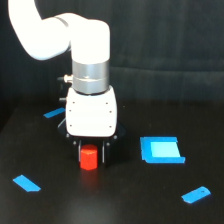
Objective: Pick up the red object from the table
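The red object [89, 157] stands on the desk [125, 200], directly under the claw [90, 150] and between its two dark fingers, which look spread at either side of it. Whether the pads already touch the block I cannot tell. To do this well, I would close evenly on the flat sides and then lift straight up. Blue pieces [160, 150] lie well apart to either side.

Small red-orange block [89, 157] upright on the matte black table [115, 200], directly beneath the gripper [90, 148].
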Controlling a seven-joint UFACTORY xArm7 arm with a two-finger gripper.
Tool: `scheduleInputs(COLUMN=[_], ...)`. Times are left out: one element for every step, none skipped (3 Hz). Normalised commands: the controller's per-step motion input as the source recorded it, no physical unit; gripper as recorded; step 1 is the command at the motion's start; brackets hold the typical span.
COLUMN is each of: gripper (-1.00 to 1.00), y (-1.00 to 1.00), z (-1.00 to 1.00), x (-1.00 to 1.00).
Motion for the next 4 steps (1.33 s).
scheduleInputs(gripper=[-1.0,-0.99,-1.0,-1.0], y=[0.03,0.02,0.03,0.03], z=[0.02,0.28,0.99,0.91], x=[-0.01,-0.06,-0.12,-0.06])
